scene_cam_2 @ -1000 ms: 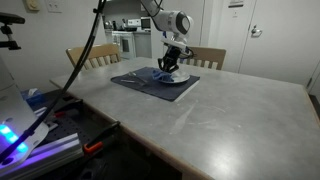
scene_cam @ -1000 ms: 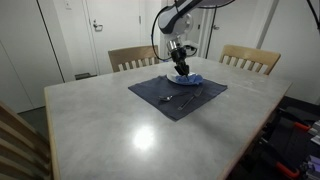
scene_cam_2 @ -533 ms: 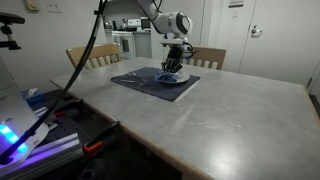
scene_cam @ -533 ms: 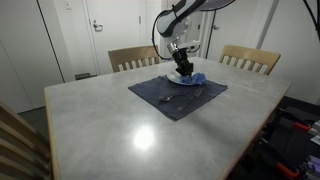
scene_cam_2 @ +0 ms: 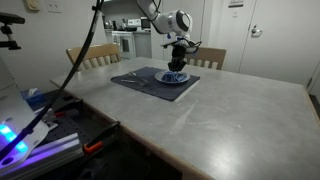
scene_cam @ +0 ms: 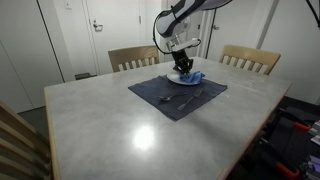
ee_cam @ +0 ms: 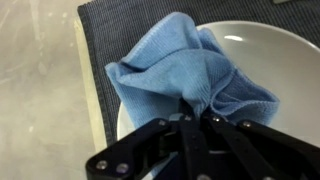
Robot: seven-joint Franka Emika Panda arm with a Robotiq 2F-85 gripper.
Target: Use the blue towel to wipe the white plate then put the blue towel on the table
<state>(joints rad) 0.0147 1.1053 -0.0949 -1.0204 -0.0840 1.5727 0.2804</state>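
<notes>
In the wrist view my gripper (ee_cam: 196, 108) is shut on a fold of the blue towel (ee_cam: 180, 62), which lies crumpled over the white plate (ee_cam: 270, 50). The plate sits on a dark placemat (ee_cam: 130, 20). In both exterior views the gripper (scene_cam: 183, 64) (scene_cam_2: 177, 64) hangs at a tilt over the plate (scene_cam: 181, 79) (scene_cam_2: 172, 78), pinching the towel (scene_cam: 190, 75) (scene_cam_2: 172, 74) from above. The towel still rests on the plate.
The dark placemat (scene_cam: 176, 93) (scene_cam_2: 150, 80) lies on the far part of the grey table (scene_cam: 130, 125) (scene_cam_2: 220, 110). Some metal cutlery (scene_cam: 168, 98) lies on the mat. Wooden chairs (scene_cam: 132, 58) (scene_cam: 248, 58) stand behind the table.
My gripper has shifted a little across the plate, dragging the towel with it.
</notes>
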